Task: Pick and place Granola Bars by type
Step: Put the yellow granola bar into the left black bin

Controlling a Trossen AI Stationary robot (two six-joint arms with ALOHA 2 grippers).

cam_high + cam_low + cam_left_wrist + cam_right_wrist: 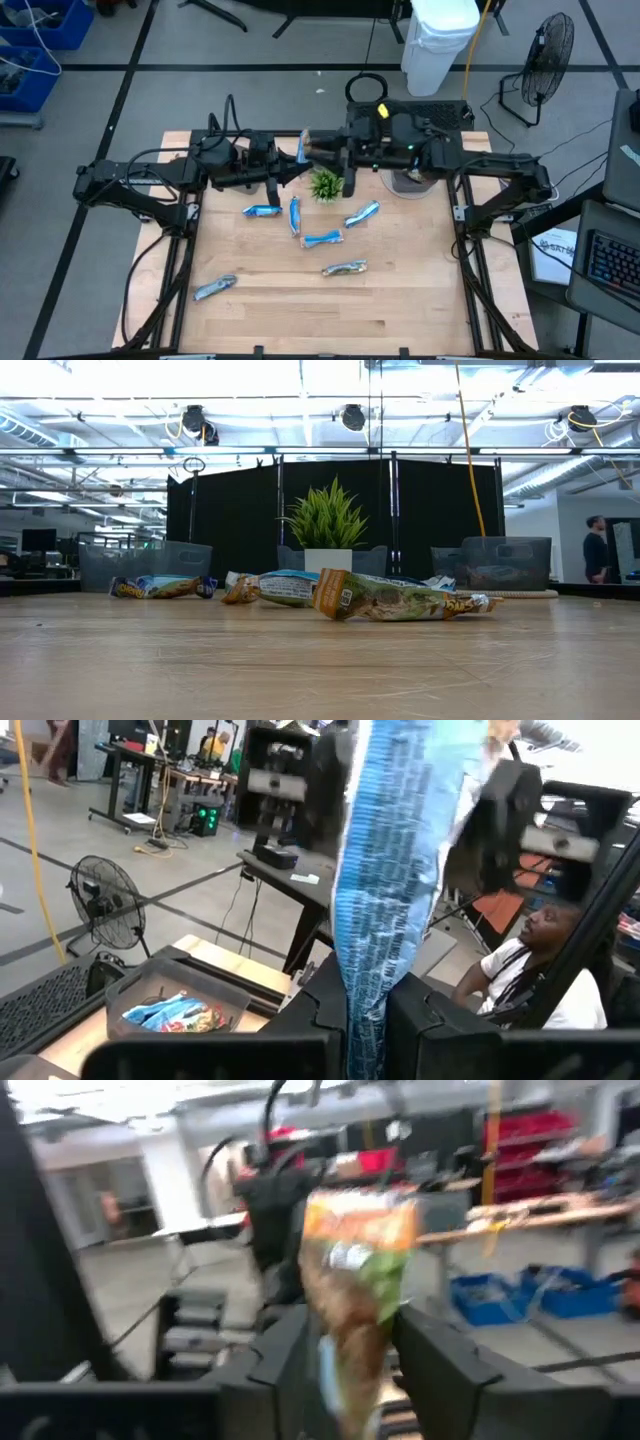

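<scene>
Blue bars [322, 239] and tan-green bars [345, 268] scattered flat mid-table.

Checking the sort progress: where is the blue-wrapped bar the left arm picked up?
The blue-wrapped bar is held upright in the left gripper, lifted above the table's far edge just left of the small green plant in the high view.

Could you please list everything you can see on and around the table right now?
loose blue bars: four, blue-white, mid-table
tan-green bar: one, towards front
silvery bar: one, front left
plant: one, green, back centre
bins: three, grey, bars inside one
table: one, pale wood
fan: one, black, on the floor
person: one, white top, beyond the table
left gripper: shut on held blue bar
right gripper: shut on held tan-green bar
</scene>
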